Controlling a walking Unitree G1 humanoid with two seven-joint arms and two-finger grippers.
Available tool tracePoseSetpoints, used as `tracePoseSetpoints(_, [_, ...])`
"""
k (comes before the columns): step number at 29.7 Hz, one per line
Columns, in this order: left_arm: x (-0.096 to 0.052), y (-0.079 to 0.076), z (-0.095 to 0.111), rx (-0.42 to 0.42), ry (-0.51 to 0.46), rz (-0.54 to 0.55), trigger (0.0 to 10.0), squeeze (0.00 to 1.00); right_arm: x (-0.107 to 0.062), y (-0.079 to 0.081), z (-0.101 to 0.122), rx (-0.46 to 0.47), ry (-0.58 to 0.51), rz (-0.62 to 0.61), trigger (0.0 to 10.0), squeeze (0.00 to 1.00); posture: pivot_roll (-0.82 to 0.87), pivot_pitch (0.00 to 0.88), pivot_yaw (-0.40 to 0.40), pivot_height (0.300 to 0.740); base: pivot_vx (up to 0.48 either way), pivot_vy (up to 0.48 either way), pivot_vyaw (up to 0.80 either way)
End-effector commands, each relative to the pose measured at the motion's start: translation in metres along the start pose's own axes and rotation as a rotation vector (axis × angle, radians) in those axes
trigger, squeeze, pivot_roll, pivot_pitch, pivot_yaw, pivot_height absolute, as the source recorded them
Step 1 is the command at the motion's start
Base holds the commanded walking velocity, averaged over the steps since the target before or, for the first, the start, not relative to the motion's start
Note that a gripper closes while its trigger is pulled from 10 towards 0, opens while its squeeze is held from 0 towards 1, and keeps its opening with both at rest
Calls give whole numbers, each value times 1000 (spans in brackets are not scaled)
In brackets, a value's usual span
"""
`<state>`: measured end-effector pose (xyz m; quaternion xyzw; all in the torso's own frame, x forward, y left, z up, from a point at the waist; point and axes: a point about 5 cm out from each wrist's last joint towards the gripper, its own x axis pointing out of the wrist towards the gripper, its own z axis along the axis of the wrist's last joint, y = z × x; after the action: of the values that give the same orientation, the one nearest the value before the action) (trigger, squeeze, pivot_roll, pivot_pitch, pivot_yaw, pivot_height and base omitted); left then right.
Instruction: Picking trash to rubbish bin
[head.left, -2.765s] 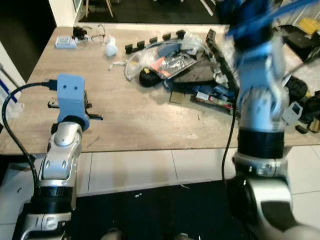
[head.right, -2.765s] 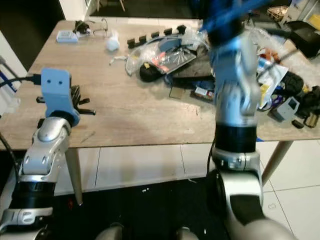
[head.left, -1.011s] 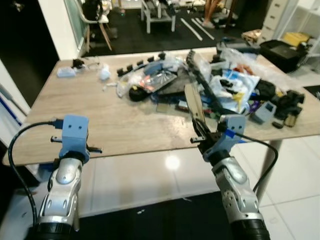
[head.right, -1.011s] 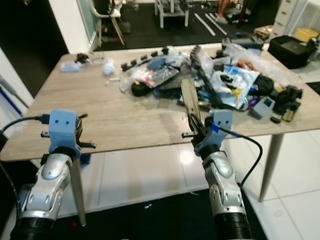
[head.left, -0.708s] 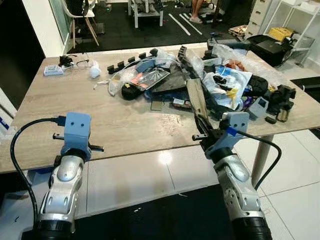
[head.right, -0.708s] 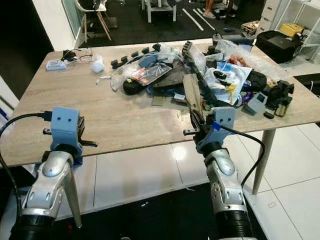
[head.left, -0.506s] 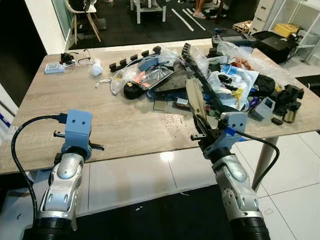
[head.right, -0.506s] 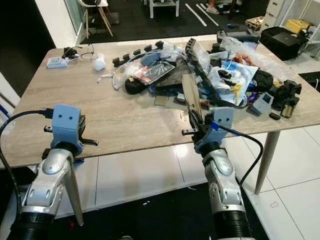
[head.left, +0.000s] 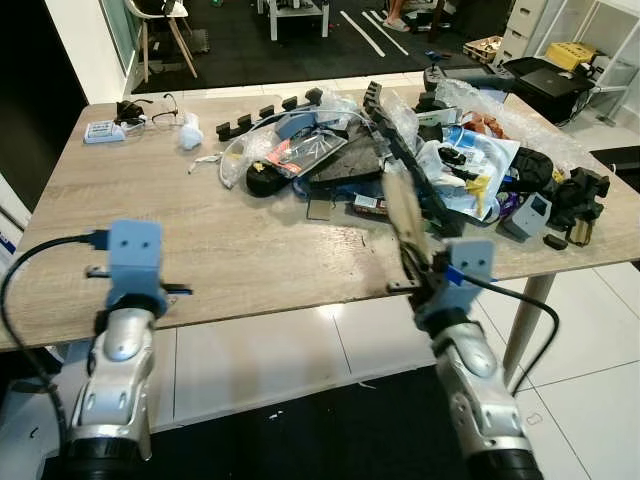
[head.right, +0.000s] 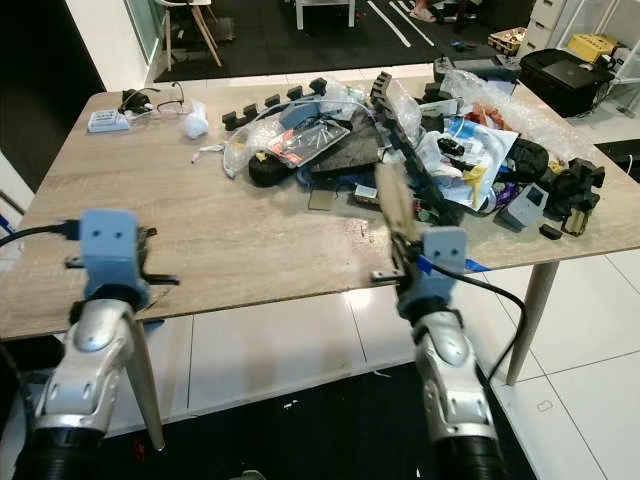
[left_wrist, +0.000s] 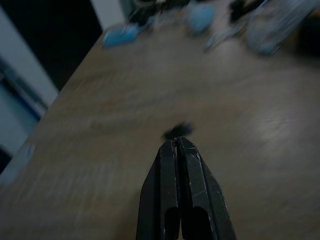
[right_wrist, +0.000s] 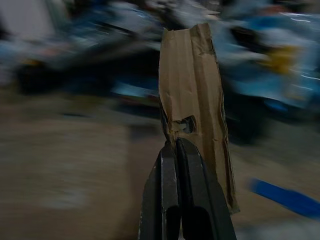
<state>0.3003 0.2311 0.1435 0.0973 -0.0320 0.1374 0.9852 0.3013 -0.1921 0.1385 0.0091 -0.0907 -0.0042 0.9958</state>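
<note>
Brown corrugated cardboard (right_wrist: 195, 100) stands up from between my right gripper (right_wrist: 178, 146)'s fingers, which are pressed together on its lower edge so the strip rises straight past the tips instead of drooping; I judge that upright carry keeps it off the heap as I take it away to a rubbish bin. In the head views the same strip (head.left: 405, 210) sticks up above my right gripper (head.left: 420, 270), which hangs at the near edge of the wooden table (head.left: 230, 250). Beyond the tips lies the heap of clutter (head.left: 400, 150): clear plastic bags, black parts, a blue and white wrapper, all piled together because nothing there has been sorted yet. My left gripper (left_wrist: 178, 145) has its fingers closed flat against each other with nothing between them, held over bare wood, idle while the other does the carrying. Just past its tips sits a small dark speck (left_wrist: 178, 131), too blurred for me to say what it is. The right wrist view is smeared, so what lies behind the cardboard is only blue and black shapes. The far corner holds a small blue box (head.left: 97, 132) and a crumpled white tissue (head.left: 190, 135). Where the bin stands I cannot tell, and the cardboard's far face is hidden from me.
</note>
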Motion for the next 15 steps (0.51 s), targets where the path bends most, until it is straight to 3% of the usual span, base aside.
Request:
tracePoseSetpoints(1, [-3,7,-7,16,21,18,10000,0,-8,-17,-4,-16,15,-84,10000,0,14,99,-14,740,0,0,0])
tracePoseSetpoints(2, [-5,7,-8,19,20,3,10000,0,-13,-28,-6,-9,35,-125,10000,0,14,99,-14,740,0,0,0])
tracePoseSetpoints(5, [-5,6,-8,14,18,-6,10000,0,-14,-27,-6,-7,41,-117,10000,0,14,99,-14,740,0,0,0])
tracePoseSetpoints(11, [-4,-9,-4,-3,-10,-70,10000,0,-12,-13,-5,-2,35,-51,10000,0,-3,93,-35,740,0,0,0])
tracePoseSetpoints(15, [-10,-29,-2,-49,-33,-166,10000,0,-6,-6,-2,6,12,-19,10000,0,-6,89,-37,740,0,0,0])
